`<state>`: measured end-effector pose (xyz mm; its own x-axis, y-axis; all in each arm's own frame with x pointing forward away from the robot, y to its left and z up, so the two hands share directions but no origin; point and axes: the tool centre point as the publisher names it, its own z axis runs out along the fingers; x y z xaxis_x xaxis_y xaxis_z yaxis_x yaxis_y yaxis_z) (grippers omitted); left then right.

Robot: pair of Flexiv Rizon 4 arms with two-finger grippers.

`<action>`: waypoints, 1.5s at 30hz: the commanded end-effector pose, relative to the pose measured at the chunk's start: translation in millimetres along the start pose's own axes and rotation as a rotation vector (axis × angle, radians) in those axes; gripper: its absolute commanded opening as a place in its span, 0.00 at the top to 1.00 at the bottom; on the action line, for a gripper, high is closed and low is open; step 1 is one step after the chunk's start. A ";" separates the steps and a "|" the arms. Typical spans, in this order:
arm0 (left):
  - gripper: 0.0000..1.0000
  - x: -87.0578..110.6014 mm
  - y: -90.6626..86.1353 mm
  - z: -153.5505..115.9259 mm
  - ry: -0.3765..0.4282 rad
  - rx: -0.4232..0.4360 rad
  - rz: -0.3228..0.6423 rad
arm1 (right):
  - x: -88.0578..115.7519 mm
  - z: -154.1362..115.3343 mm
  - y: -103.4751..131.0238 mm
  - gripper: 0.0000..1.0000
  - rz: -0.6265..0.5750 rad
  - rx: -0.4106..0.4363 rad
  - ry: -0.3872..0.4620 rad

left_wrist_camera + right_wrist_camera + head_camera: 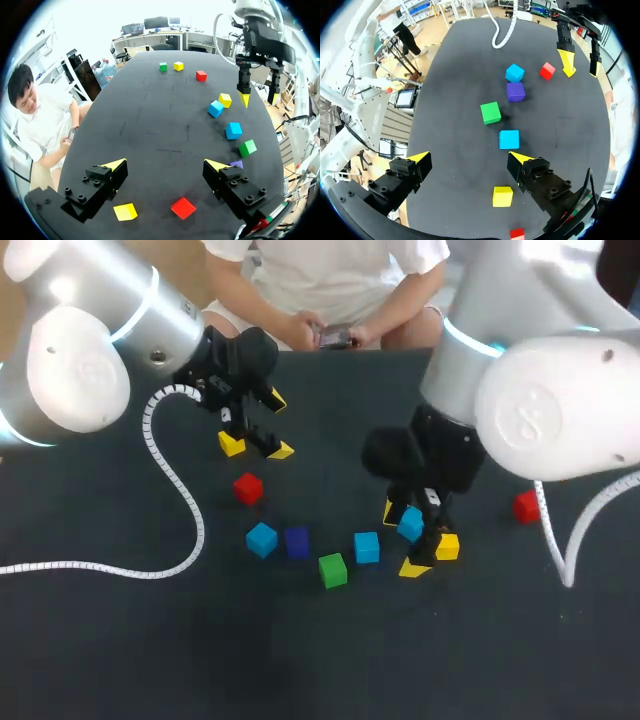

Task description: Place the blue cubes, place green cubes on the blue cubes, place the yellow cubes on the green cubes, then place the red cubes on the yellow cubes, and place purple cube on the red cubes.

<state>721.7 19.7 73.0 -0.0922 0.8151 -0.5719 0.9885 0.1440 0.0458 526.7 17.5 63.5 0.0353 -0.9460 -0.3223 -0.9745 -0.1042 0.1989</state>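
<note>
Left arm enters from the far left; left pincer points down, fingers spread wide. Right arm enters from the far right; right pincer hangs nearer, right of centre, fingers likewise apart.

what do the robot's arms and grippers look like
The left arm and right arm are glossy silver-white with rounded caps and light-blue rings. The left gripper and right gripper are black with yellow tips. A white ribbed cable trails from each arm.

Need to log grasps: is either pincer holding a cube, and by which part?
Nothing is held. The left pincer and right pincer are both open; the yellow cube under the right one lies loose, touching neither finger.
</note>
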 end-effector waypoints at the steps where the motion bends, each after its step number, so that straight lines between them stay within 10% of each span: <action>1: 0.00 0.5 0.5 0.0 -0.001 0.001 0.001 | 3.3 1.5 0.2 0.00 0.001 -0.001 -0.062; 45: 0.00 0.5 0.5 0.0 -0.001 0.001 0.001 | 5.1 41.3 -44.7 0.00 -0.014 0.010 -0.141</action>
<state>721.7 19.7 73.0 -0.0922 0.8151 -0.5719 0.9885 0.1440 0.0457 560.1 28.7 14.3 0.0185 -0.8912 -0.4532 -0.9766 -0.1132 0.1827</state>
